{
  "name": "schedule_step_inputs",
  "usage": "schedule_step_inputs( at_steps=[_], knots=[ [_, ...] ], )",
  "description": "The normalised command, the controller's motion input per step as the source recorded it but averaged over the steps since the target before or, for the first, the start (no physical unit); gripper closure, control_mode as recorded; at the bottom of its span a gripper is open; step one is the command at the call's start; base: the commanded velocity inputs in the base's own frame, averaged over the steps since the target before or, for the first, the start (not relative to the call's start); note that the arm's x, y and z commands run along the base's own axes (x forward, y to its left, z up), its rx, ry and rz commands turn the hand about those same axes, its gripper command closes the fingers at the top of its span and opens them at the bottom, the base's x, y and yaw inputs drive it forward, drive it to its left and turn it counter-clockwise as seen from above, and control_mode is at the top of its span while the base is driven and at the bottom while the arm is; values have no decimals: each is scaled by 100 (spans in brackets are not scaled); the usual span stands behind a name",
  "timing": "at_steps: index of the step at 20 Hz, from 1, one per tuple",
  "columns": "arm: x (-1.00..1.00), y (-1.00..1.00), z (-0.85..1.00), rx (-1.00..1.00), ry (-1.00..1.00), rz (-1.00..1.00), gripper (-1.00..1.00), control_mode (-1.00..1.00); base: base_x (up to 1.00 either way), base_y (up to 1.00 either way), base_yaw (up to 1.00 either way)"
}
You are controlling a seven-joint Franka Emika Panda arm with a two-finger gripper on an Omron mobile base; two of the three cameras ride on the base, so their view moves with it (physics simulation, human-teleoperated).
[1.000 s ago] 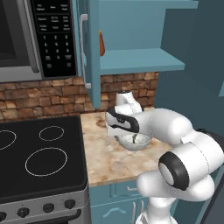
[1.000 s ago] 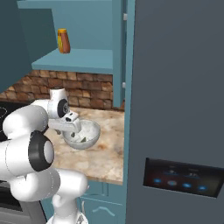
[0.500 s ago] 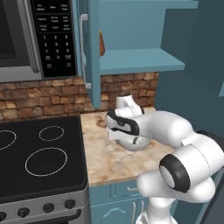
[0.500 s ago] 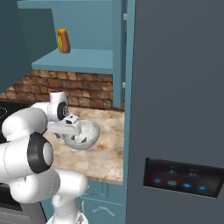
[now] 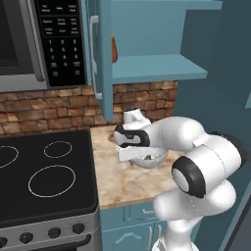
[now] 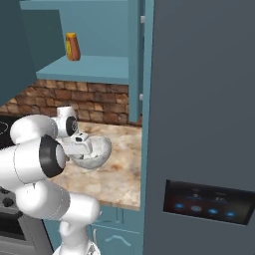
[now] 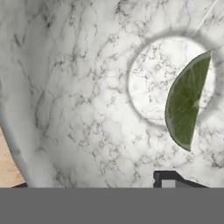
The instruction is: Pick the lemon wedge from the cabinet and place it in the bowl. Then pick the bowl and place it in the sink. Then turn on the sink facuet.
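Observation:
The speckled whitish bowl (image 5: 151,159) stands on the marble counter (image 5: 122,181) under the open teal cabinet (image 5: 154,66). In the hand view the lemon wedge (image 7: 186,103) lies on the floor of the bowl (image 7: 78,87), green-yellow face up. My gripper (image 5: 131,151) points down at the bowl's left side. Its jaws are open and straddle the rim: one fingertip (image 7: 168,179) is inside the bowl and the other sits just outside the wall at the lower left. The right base view has the gripper (image 6: 79,149) at the left rim of the bowl (image 6: 98,152). The sink and the sink faucet are out of view.
A slim orange object (image 6: 72,46) stands on the cabinet shelf (image 6: 94,67). A black stove (image 5: 44,171) borders the counter on the left, with a microwave (image 5: 39,39) above it. A tall dark fridge (image 6: 204,124) walls off the right. A brick backsplash (image 5: 142,100) runs behind.
The hand has sunk a little onto the bowl's left rim. Its jaws have narrowed somewhat. The bowl and the wedge have shifted slightly.

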Motion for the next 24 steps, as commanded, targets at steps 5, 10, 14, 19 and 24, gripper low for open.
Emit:
schedule_step_inputs(
  at_steps=[5, 10, 14, 19, 24],
  knots=[
    [-8, -6, 0, 1, 2, 0, 100, -100, 0, 0, 0],
    [-55, -14, 23, 2, -3, 8, 100, -100, 0, 0, 0],
    [-60, 0, 59, 0, -5, 16, 100, -100, 0, 0, 0],
    [-76, -12, 50, 0, -10, 12, 100, -100, 0, 0, 0],
    [-99, -23, 91, 5, -18, 14, 100, -100, 0, 0, 0]
  ],
)
